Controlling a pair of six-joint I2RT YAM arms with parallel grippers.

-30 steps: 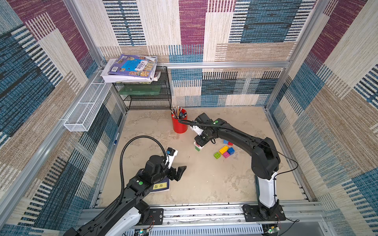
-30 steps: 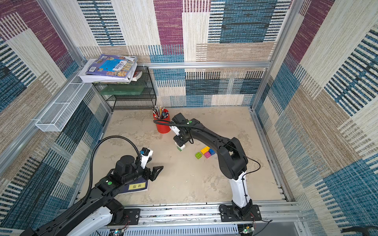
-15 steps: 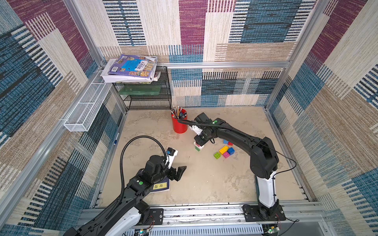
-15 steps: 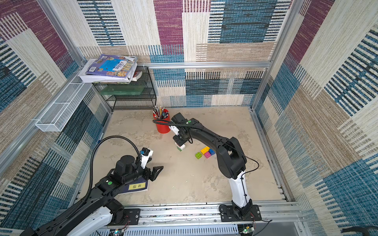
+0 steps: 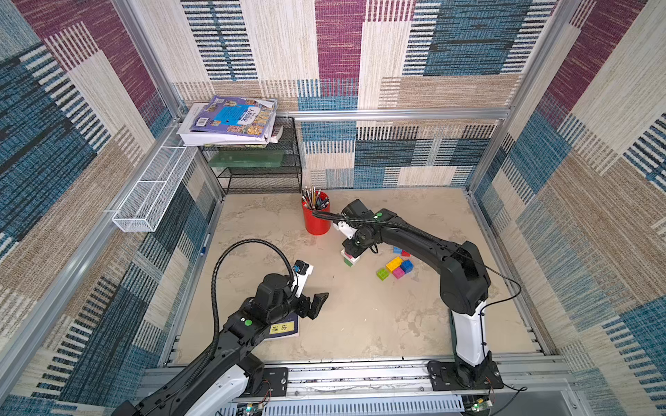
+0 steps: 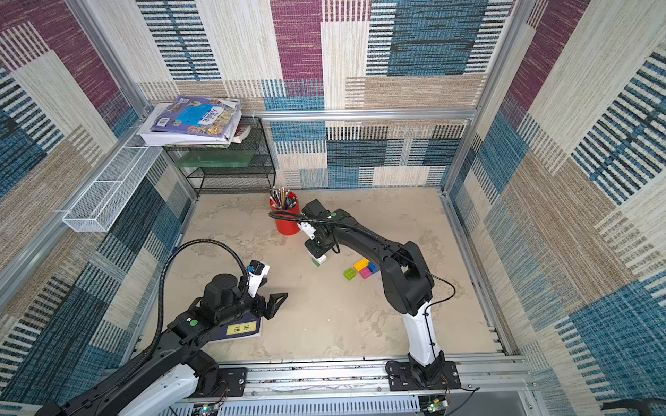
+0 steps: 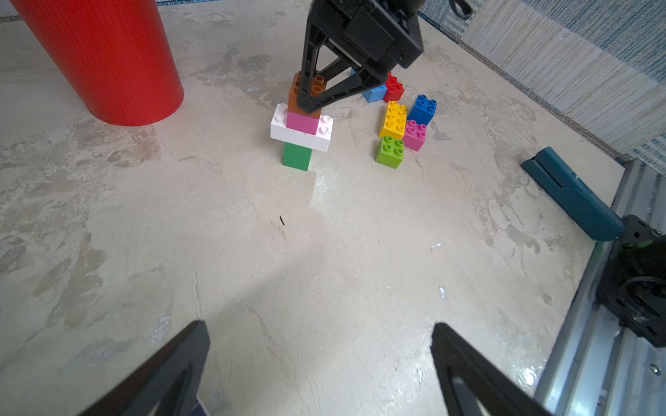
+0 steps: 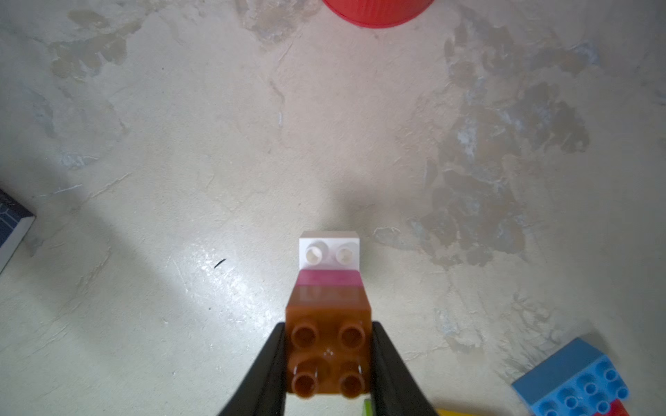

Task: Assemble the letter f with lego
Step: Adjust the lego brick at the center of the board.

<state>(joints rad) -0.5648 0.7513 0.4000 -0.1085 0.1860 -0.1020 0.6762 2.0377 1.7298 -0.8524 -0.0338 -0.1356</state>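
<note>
A lego stack stands mid-table: green brick at the bottom, then an oblong white brick, a pink brick and a brown brick on top. My right gripper reaches down onto the stack, its two fingers shut against the brown brick's sides. Loose lego lies right of the stack: yellow, blue, pink, lime, light blue and red. My left gripper hovers open and empty near the table's front left.
A red pencil cup stands just behind and left of the stack. A dark booklet lies under my left arm. A black wire shelf with books fills the back left corner. A teal stapler-like object lies by the front rail.
The right gripper's fingers have closed in on the brown brick on top of the stack. Neither arm has visibly shifted, and the left gripper stays open.
</note>
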